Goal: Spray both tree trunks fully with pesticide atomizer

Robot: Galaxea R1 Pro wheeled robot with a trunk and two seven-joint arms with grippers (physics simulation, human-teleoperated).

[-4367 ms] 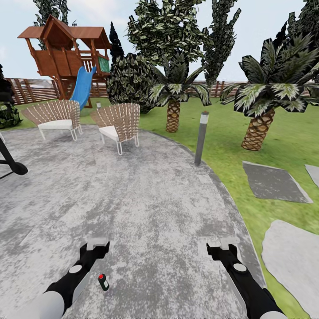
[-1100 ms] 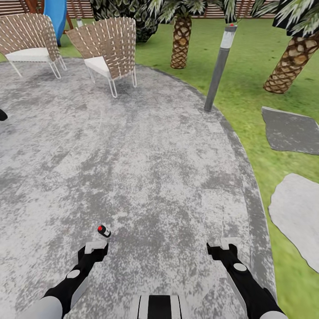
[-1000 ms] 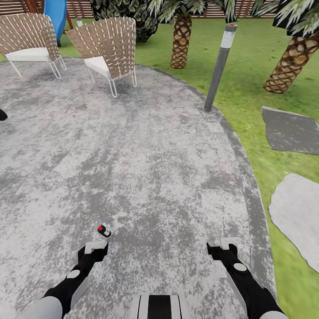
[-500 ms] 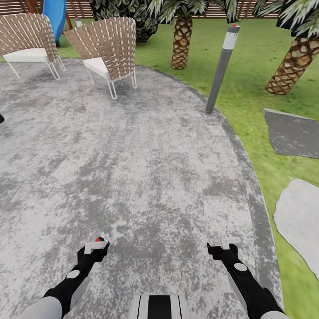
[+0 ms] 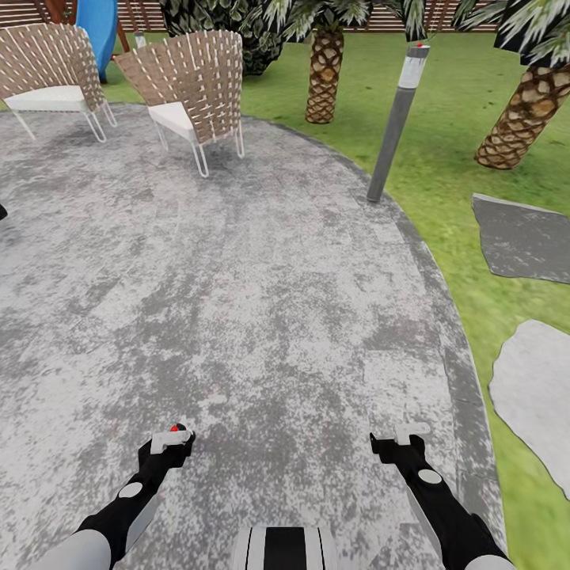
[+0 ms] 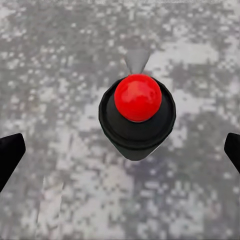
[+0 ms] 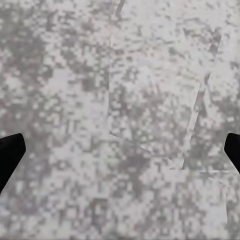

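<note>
The pesticide atomizer (image 6: 138,117), a small black bottle with a round red cap, stands on the grey paved floor. In the left wrist view it sits straight below my left gripper (image 6: 120,152), between the two black fingertips (image 6: 10,155), which are wide apart. In the head view my left gripper (image 5: 172,438) covers most of the atomizer (image 5: 174,428), leaving its red cap peeking out. My right gripper (image 5: 412,432) hangs open over bare paving, holding nothing. The garden lawn (image 5: 451,111) lies to the right. Both trees and their trunks are in view.
Two wicker chairs (image 5: 194,75) (image 5: 51,71) stand at the far left of the patio. A grey bollard lamp (image 5: 396,111) marks the patio edge. Palm trunks (image 5: 324,75) (image 5: 518,119) and stepping stones (image 5: 522,237) (image 5: 534,388) are on the lawn. A blue slide (image 5: 99,24) is behind the chairs.
The whole view has stayed the same, so the camera has not moved. The atomizer still lies under my left gripper. Both grippers stay open.
</note>
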